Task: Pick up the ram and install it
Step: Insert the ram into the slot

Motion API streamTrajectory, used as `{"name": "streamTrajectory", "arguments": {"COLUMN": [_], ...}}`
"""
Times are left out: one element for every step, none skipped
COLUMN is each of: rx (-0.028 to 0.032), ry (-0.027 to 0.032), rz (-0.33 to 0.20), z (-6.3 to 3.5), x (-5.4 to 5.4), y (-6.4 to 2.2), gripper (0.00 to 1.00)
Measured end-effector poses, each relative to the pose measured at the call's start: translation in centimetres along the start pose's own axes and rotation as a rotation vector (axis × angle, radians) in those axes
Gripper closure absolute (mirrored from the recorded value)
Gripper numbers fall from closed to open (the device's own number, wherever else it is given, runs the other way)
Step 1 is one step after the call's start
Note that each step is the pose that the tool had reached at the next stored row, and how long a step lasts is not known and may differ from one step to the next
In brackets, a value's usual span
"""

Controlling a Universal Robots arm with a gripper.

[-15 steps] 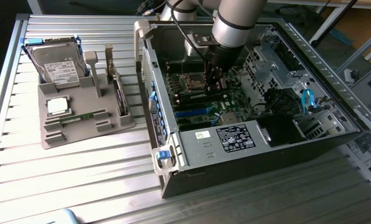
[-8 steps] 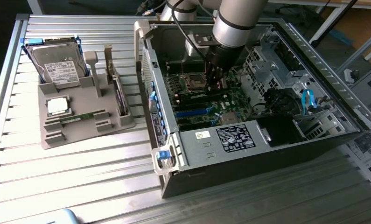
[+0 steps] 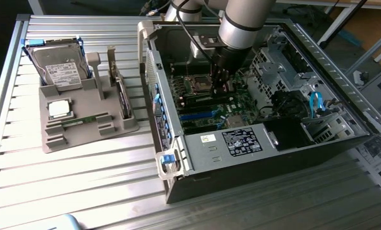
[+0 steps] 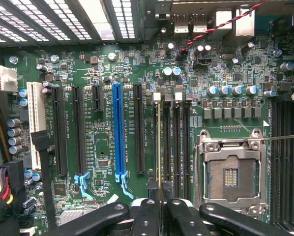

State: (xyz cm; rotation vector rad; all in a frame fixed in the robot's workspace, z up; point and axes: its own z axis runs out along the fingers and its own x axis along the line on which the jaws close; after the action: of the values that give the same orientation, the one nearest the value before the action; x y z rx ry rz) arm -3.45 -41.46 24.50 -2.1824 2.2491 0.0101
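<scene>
On a ribbed metal worktop, inside an open computer case, the hand pinches the ram upright along a memory slot beside the processor socket; pickup looks done, but I cannot tell whether it is fully seated.

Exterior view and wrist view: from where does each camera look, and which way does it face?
Exterior view: sits high beside the table, looks obliquely down into the open computer case; the arm reaches inside.
Wrist view: sits on the wrist, looks straight at the motherboard; the gripper is shut on the ram, seen edge-on.
Shared: the motherboard and its empty CPU socket.
</scene>
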Motion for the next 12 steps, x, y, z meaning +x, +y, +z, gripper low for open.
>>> {"name": "streamTrajectory", "arguments": {"rx": [0.0000, 0.0000, 0.0000, 0.0001, 0.0000, 0.0001, 0.0000, 0.0000, 0.0001, 0.0001, 0.0000, 0.0000], "ry": [0.0000, 0.0000, 0.0000, 0.0000, 0.0000, -0.0001, -0.0001, -0.0001, -0.0001, 0.0000, 0.0000, 0.0000], "rz": [0.000, 0.000, 0.000, 0.000, 0.000, 0.000, 0.000, 0.000, 0.000, 0.000, 0.000, 0.000], "z": [0.00, 0.00, 0.00, 0.00, 0.00, 0.00, 0.00, 0.00, 0.00, 0.00, 0.00, 0.00], "x": [0.00, 0.01, 0.01, 0.01, 0.01, 0.01, 0.01, 0.01, 0.02, 0.02, 0.02, 0.02], "y": [0.00, 0.00, 0.02, 0.05, 0.11, 0.20, 0.27, 0.33, 0.38, 0.42, 0.44, 0.44], "gripper": [0.88, 0.88, 0.88, 0.88, 0.88, 0.88, 0.88, 0.88, 0.88, 0.88, 0.88, 0.88]}}
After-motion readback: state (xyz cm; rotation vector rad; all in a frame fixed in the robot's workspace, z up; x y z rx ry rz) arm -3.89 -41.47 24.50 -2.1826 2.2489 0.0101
